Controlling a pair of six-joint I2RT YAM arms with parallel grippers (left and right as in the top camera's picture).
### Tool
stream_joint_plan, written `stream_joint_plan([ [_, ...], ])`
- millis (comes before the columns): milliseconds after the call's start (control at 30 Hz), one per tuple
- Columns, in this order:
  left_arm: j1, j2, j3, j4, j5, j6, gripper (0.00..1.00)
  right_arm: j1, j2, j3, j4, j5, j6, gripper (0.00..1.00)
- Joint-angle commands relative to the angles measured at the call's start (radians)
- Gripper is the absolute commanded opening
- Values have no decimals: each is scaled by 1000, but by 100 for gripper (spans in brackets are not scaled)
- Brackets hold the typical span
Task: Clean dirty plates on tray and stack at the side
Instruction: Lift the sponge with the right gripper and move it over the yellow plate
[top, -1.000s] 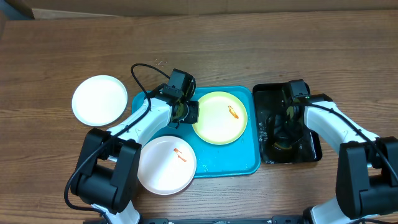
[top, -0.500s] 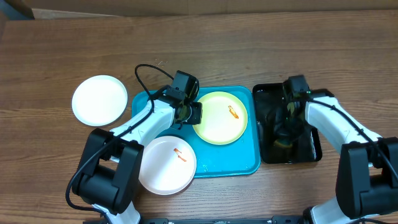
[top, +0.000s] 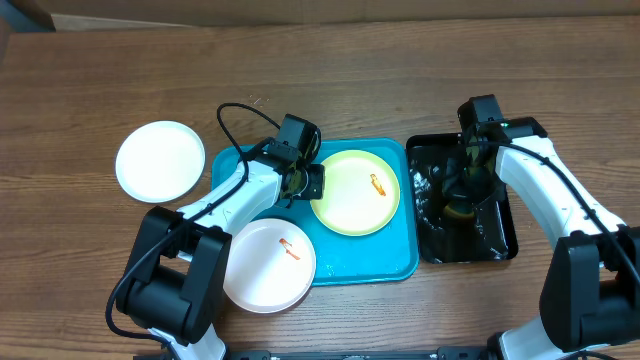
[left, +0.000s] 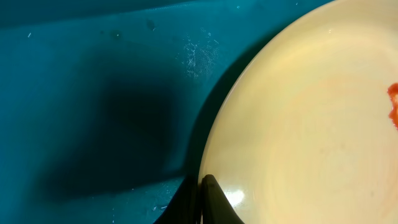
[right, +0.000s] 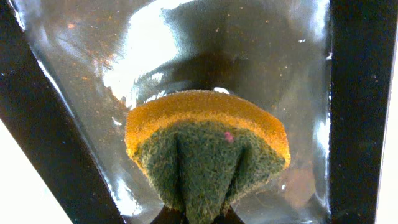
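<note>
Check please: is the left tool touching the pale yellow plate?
Touching. In the left wrist view, the left tool sits closed on the rim of the pale yellow plate, with no gap visible.

Just right of left gripper (top: 314, 181): plate (top: 355, 190), in large tray (top: 372, 262). Behind it, toward base: second plate (top: 266, 266), overhanging tray edge. Far left, on table (top: 400, 60): third plate (top: 160, 160). In right gripper (top: 464, 196): sponge (right: 205, 146), above small tray (top: 500, 245).

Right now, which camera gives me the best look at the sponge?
Right wrist: the sponge fills the frame, yellow layer above green scouring face, pinched in the right pincer over the wet black tray. Overhead shows it only as a small dark lump partly under the arm. Left wrist shows none of it.
</note>
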Motion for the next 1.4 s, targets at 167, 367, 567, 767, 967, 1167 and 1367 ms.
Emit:
stream_joint_plan([
  [167,-2,8,-11,-3,-27,-2,8,12,-9,18,3,18,59,4],
  [367,-2,8,-11,-6,-28,-2,7,18,-9,35,3,-46,-2,4],
  [567,-2,8,-11,-6,-28,-3,8,37,-9,162,-37,-169,-40,4],
  [767,-2,8,-11,-6,-28,-3,9,146,-9,246,-12,-239,-90,4],
  [967,-2,8,-11,-6,-28,-3,10,321,12,226,79,-26,-114,4],
  [1167,-2,8,-11,-6,-27,-3,11,436,105,222,123,244,-114,4],
  [1367,-2,8,-11,-6,-27,-3,11,449,209,222,131,319,-114,4],
])
